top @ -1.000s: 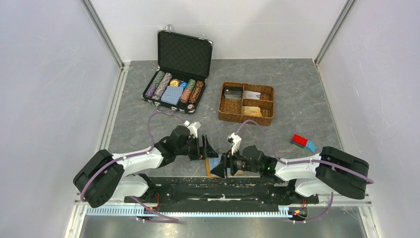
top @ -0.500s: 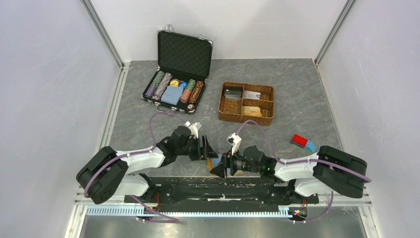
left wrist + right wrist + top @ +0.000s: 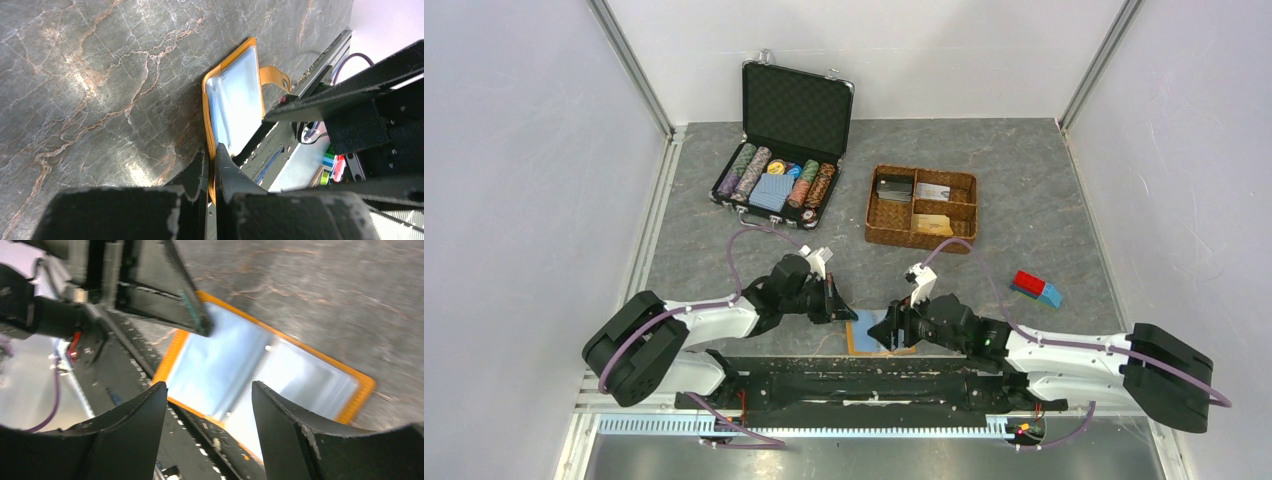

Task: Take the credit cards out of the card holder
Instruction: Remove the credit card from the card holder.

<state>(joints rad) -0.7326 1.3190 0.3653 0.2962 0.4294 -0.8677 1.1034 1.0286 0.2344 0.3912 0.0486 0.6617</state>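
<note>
The card holder (image 3: 879, 331), orange-tan with pale blue clear sleeves, lies open on the table near the front edge. My left gripper (image 3: 845, 307) is shut on the orange cover at its left edge. In the left wrist view the cover (image 3: 235, 102) runs straight into the closed jaws of that gripper (image 3: 211, 156). My right gripper (image 3: 900, 324) hovers open over the holder's right part; its view shows the sleeves (image 3: 260, 365) beyond the spread fingers (image 3: 207, 407). No credit cards show in the sleeves.
A brown woven basket (image 3: 921, 239) behind the arms holds a tan card (image 3: 931, 225), a pale card (image 3: 932, 190) and a dark item. A black open case (image 3: 796, 105) with chips stands back left. A red-and-blue block (image 3: 1036, 288) lies to the right. The black base rail (image 3: 854, 375) borders the holder.
My left gripper has closed onto the holder's left edge. The right arm has drawn back to the right, uncovering the holder, which now lies more open.
</note>
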